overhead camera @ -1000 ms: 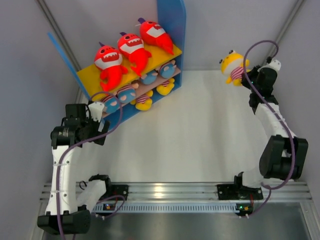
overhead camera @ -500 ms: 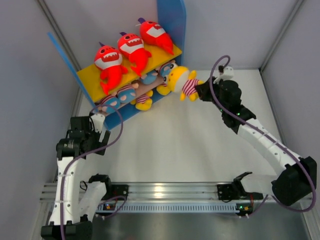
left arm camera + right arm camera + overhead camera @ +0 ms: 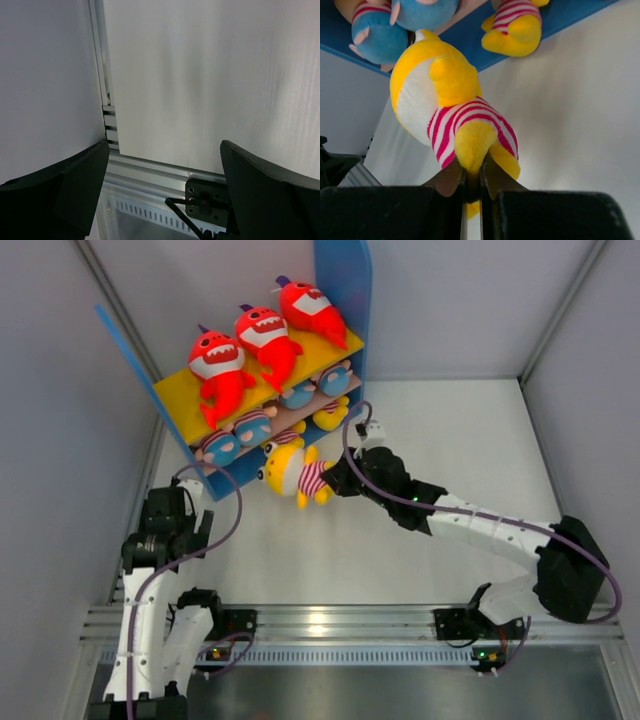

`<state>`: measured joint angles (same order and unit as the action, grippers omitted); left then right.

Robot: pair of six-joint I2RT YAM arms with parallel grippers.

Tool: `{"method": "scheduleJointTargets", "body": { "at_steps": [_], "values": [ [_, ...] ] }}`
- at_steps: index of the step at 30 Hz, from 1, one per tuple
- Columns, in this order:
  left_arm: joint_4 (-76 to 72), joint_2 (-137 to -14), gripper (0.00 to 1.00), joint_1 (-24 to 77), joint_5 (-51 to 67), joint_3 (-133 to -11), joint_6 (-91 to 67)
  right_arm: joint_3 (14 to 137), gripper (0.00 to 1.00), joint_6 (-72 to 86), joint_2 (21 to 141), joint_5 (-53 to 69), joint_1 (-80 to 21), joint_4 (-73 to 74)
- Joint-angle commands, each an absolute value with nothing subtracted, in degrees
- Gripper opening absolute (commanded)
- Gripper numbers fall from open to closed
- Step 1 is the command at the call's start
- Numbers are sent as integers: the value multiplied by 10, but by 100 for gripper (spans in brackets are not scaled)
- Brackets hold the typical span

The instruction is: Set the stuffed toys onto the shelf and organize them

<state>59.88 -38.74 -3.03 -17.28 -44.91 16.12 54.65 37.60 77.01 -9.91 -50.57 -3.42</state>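
The shelf (image 3: 352, 300) stands at the back left with blue sides and a yellow top board. Three red sharks (image 3: 262, 335) lie on the top board. Several striped dolls (image 3: 300, 395) fill the lower board. My right gripper (image 3: 338, 480) is shut on the leg of a yellow doll in a red-striped shirt (image 3: 292, 472), holding it just in front of the shelf's blue base. In the right wrist view the yellow doll (image 3: 445, 100) hangs from the right gripper (image 3: 472, 175), below the shelf's base (image 3: 470, 47). My left gripper (image 3: 165, 170) is open and empty near the left wall.
Grey walls (image 3: 60, 390) close in the left, back and right sides. An aluminium rail (image 3: 340, 620) with both arm bases runs along the near edge. In the left wrist view the rail (image 3: 150, 170) and a black bracket (image 3: 205, 200) lie below the fingers.
My right arm swung the yellow doll from the back right corner across to the front of the shelf's lower left part. The left arm drew back toward the near edge.
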Motion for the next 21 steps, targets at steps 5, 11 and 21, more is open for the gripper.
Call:
{"method": "scheduleJointTargets", "body": {
  "at_steps": [5, 11, 21],
  "values": [
    [564, -372, 99, -31, -199, -440, 135, 604, 0, 510, 909, -116, -580, -223],
    [564, -369, 99, -19, -198, -439, 134, 707, 0, 566, 1066, -139, -586, -258],
    [559, -373, 99, 18, -193, -433, 138, 837, 0, 673, 1262, -209, -587, -352]
  ]
}}
